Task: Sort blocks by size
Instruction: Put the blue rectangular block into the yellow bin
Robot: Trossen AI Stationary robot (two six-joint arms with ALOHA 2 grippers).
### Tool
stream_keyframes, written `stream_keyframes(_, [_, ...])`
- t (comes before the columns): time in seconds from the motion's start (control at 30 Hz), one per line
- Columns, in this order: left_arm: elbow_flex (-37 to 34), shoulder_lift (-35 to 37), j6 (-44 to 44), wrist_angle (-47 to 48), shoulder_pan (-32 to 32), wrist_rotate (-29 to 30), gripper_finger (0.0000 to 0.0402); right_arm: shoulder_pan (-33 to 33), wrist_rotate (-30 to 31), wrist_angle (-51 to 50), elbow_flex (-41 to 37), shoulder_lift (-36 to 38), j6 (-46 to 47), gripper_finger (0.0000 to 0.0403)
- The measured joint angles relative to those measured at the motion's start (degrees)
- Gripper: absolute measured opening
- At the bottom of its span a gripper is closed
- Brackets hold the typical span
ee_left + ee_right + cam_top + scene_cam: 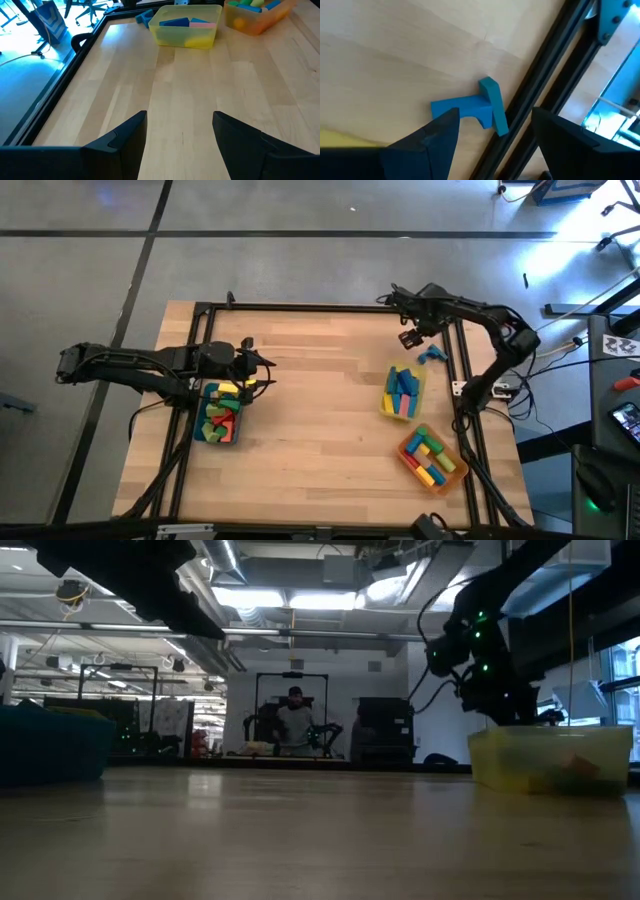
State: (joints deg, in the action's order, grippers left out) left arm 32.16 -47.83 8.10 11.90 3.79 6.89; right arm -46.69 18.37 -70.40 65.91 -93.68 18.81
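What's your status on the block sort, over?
Left gripper open, empty, above teal tray. Right gripper open over loose blue blocks by table's edge rail. Rail crowds that pick.

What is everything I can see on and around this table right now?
teal tray: one, left side of the table, heaped with mixed-colour blocks.
yellow tray: one, right side, holding blue, pink and yellow blocks.
orange tray: one, near right corner, filled with mixed-colour blocks.
loose blue blocks: an arch and a bar touching, beside the black frame rail, near the yellow tray.
table: one, light wood, black frame.
person: one, far across the room.
left tool: open, empty, hovering over the teal tray's far end.
right tool: open, empty, over the loose blue blocks.
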Motion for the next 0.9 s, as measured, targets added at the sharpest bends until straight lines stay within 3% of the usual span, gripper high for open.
stream_keyframes(0.3, [0.0,0.0,0.0,0.0,0.0,0.0,0.0211,-0.2,-2.6,0.1,0.0,-5.5,0.3,0.0250])
stream_keyframes(0.67, [0.0,0.0,0.0,-0.1,0.0,0.0,0.0211,-3.9,-6.0,7.4,-4.6,-7.5,-1.7,0.0249])
stream_keyframes(0.9, [0.0,0.0,0.0,-0.1,0.0,0.0,0.0211,-7.2,-9.9,9.9,-7.0,-7.1,-4.6,0.0200])
